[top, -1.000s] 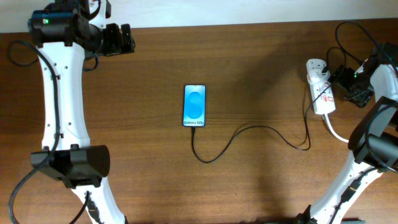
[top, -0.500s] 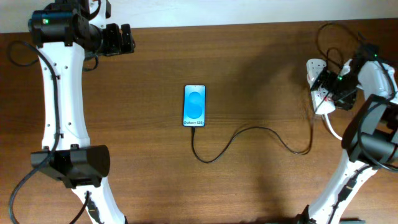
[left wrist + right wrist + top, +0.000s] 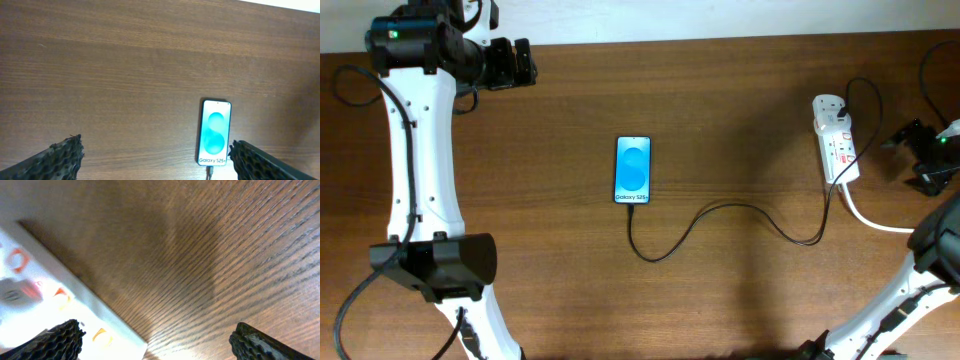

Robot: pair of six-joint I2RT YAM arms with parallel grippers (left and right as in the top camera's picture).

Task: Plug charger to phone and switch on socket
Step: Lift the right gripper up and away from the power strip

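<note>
The phone (image 3: 633, 170) lies flat mid-table, blue screen up, also in the left wrist view (image 3: 215, 132). The charger cable (image 3: 720, 210) runs from the phone's bottom edge, where its plug tip (image 3: 210, 171) sits, in a loop to the right up to the socket (image 3: 836, 140), a white power strip with a black plug at its top. The socket's edge shows blurred in the right wrist view (image 3: 55, 300). My left gripper (image 3: 525, 62) is open and empty at the far left back. My right gripper (image 3: 918, 150) is open and empty, right of the socket, apart from it.
The thick white cord (image 3: 875, 222) leaves the socket's near end toward the right edge. The robots' own black cables loop at the back right (image 3: 930, 60). Bare wooden table (image 3: 740, 100) lies between phone and socket.
My right gripper was over the socket half a second ago and has pulled back to the right, off it. The charger cable near the socket shifted slightly. The left arm has not moved.
</note>
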